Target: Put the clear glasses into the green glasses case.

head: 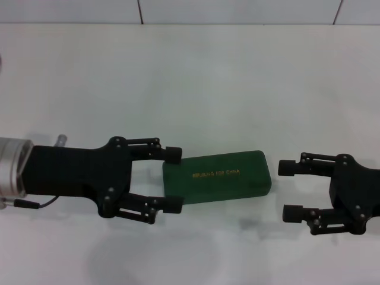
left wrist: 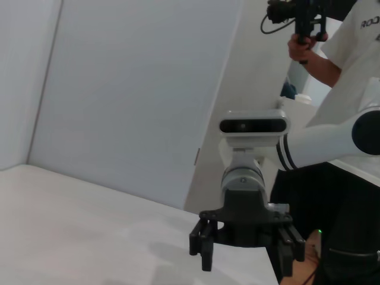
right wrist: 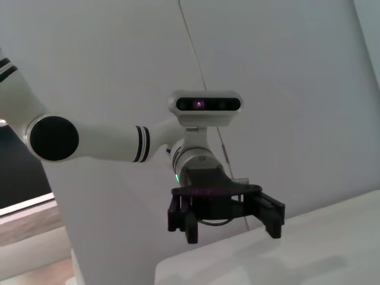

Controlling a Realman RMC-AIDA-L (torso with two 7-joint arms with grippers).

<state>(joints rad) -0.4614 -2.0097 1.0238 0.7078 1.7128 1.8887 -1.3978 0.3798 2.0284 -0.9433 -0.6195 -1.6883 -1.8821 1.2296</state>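
The green glasses case (head: 218,177) lies shut on the white table (head: 190,77), lid up with gold lettering showing. My left gripper (head: 173,179) is open, and its two fingers hover well above the case's left end. My right gripper (head: 289,190) is open a short way off the case's right end and holds nothing. The left wrist view shows the right gripper (left wrist: 246,255) facing it, and the right wrist view shows the left gripper (right wrist: 227,228). The clear glasses are out of view.
A tiled wall (head: 237,10) runs along the table's far edge. In the left wrist view a person (left wrist: 338,71) holding a camera stands past the table's edge, behind the right arm.
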